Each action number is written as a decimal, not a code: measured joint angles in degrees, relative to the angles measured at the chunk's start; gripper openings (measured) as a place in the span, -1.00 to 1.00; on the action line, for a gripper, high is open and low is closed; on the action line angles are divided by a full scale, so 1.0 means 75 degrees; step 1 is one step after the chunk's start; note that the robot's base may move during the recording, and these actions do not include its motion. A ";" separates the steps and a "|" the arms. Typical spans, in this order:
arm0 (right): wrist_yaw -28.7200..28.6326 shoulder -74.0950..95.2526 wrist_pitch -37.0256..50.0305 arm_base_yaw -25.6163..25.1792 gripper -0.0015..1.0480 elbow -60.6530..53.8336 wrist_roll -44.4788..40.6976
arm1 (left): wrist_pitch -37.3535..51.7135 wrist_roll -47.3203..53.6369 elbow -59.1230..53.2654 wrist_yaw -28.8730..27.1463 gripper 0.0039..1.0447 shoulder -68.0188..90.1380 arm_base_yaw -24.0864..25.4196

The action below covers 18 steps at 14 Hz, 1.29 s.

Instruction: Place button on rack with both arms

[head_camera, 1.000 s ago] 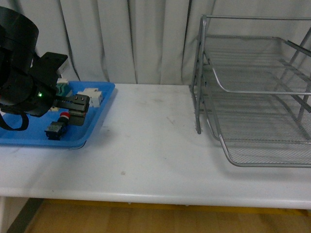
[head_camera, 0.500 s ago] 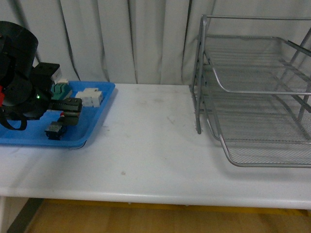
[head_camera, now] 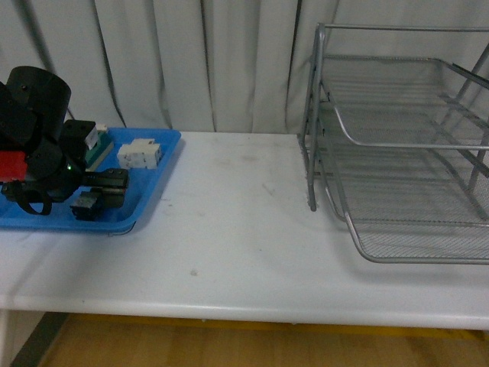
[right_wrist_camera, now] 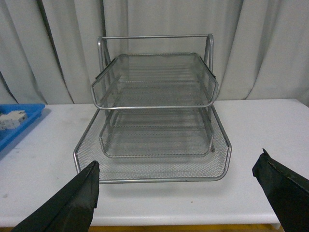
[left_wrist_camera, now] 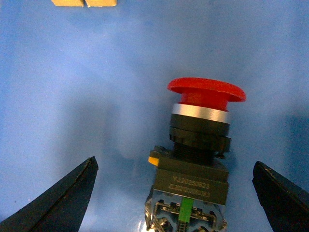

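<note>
The button (left_wrist_camera: 198,145) lies on the blue tray (left_wrist_camera: 72,96), its red mushroom cap pointing away from the left wrist camera and its dark body close to it. My left gripper (left_wrist_camera: 174,164) is open, with one finger on each side of the button's body and not touching it. In the front view the left gripper (head_camera: 107,189) hangs low over the tray, and only the button's dark body (head_camera: 85,206) shows. The silver wire rack (head_camera: 397,153) stands at the right of the table. My right gripper (right_wrist_camera: 178,164) is open and empty, facing the rack (right_wrist_camera: 154,96) from the front.
A white block (head_camera: 140,154) and a green-and-beige switch block (head_camera: 98,149) also lie on the blue tray (head_camera: 153,191). The white table (head_camera: 229,229) stretches between tray and rack. A grey curtain hangs behind. The right arm is out of the front view.
My left arm has swung left and down over the tray, bringing its open fingers to either side of the button. The button's red cap no longer shows in the front view.
</note>
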 joint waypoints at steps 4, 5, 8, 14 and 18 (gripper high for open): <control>0.0000 0.0000 0.0000 0.0000 0.87 0.0000 0.0000 | 0.0058 -0.0041 0.0172 0.0099 0.59 0.0245 0.0012; 0.0000 0.0000 0.0000 0.0000 0.87 0.0000 0.0000 | 0.0073 -0.0035 0.0175 0.0201 0.38 0.0256 -0.0023; 0.0000 0.0000 0.0000 0.0000 0.87 0.0000 0.0000 | 0.0102 -0.0029 0.0175 0.0233 -0.20 0.0268 -0.0044; 0.0003 0.0000 -0.0003 0.0000 0.87 0.0000 0.0000 | 0.2063 -0.0207 -0.2582 0.0799 -0.29 -0.2900 -0.0230; 0.0000 0.0000 -0.0003 0.0000 0.87 0.0000 0.0000 | 0.2649 -0.0580 -0.5995 0.1046 -0.29 -0.6135 -0.0472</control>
